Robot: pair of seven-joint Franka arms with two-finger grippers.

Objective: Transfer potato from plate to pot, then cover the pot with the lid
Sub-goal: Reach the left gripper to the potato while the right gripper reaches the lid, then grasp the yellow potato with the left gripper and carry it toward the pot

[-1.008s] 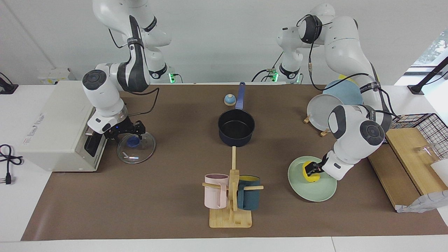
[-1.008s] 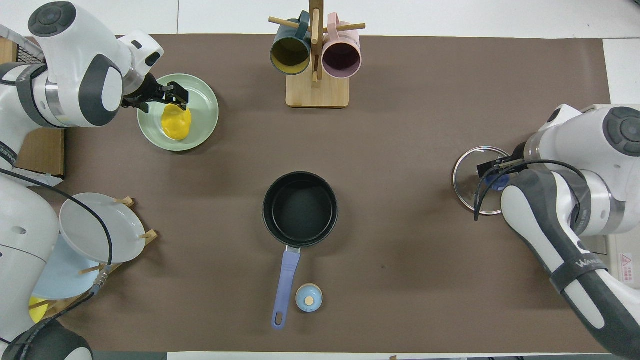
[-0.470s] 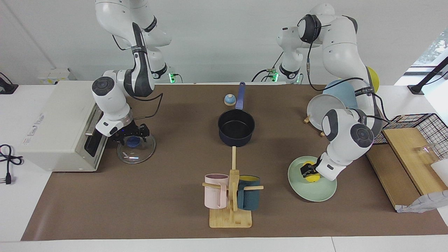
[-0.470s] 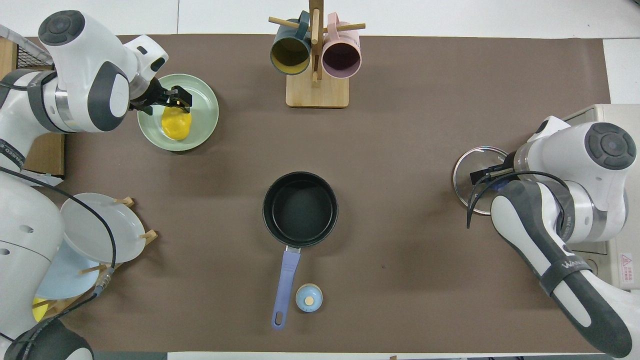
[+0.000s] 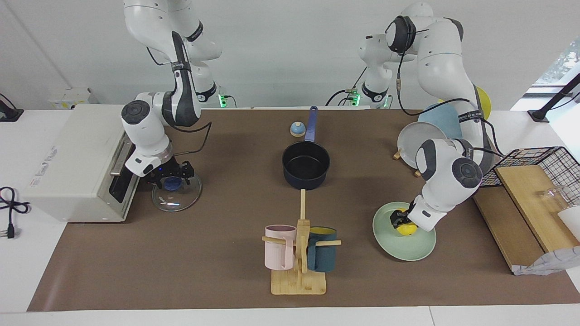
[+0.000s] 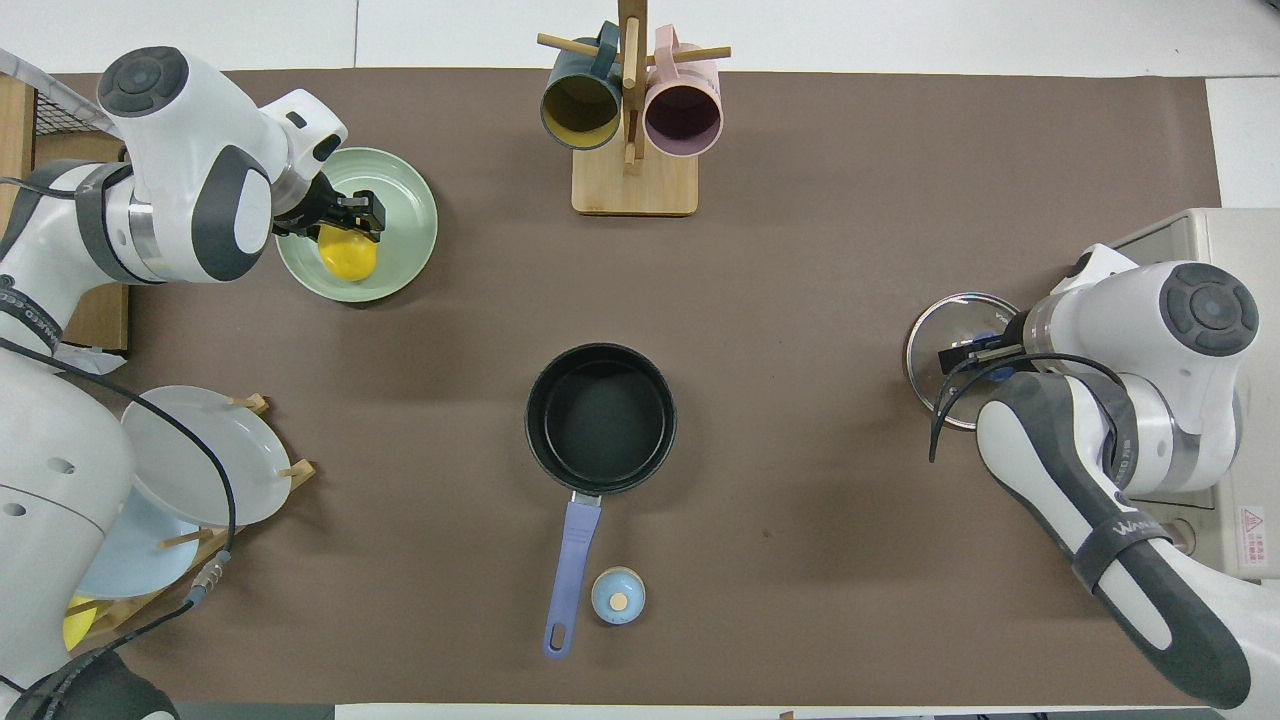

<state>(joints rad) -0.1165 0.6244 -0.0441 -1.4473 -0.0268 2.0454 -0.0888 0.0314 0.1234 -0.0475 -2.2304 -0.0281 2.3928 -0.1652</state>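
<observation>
The yellow potato (image 5: 408,229) (image 6: 348,260) lies on the mint-green plate (image 5: 408,248) (image 6: 408,215) toward the left arm's end of the table. My left gripper (image 5: 398,221) (image 6: 350,212) is low over the potato, open, with its fingers straddling the potato's top. The navy pot (image 5: 306,181) (image 6: 600,418) stands empty mid-table, its blue handle pointing toward the robots. The glass lid (image 5: 177,200) (image 6: 932,340) lies flat toward the right arm's end. My right gripper (image 5: 172,174) is open, down around the lid's blue knob (image 5: 172,183).
A wooden mug rack (image 5: 299,271) with a pink and a teal mug stands farther from the robots than the pot. A small blue-and-tan bell knob (image 5: 297,130) sits beside the pot's handle. A white appliance (image 5: 72,158) stands beside the lid. Upright plates (image 5: 419,145), a wooden board (image 5: 530,208) and a wire basket (image 5: 559,165) flank the plate.
My left gripper has come down onto the potato and now hides part of it. My right gripper has lowered over the lid's knob. The potato, the pot and the lid have not moved.
</observation>
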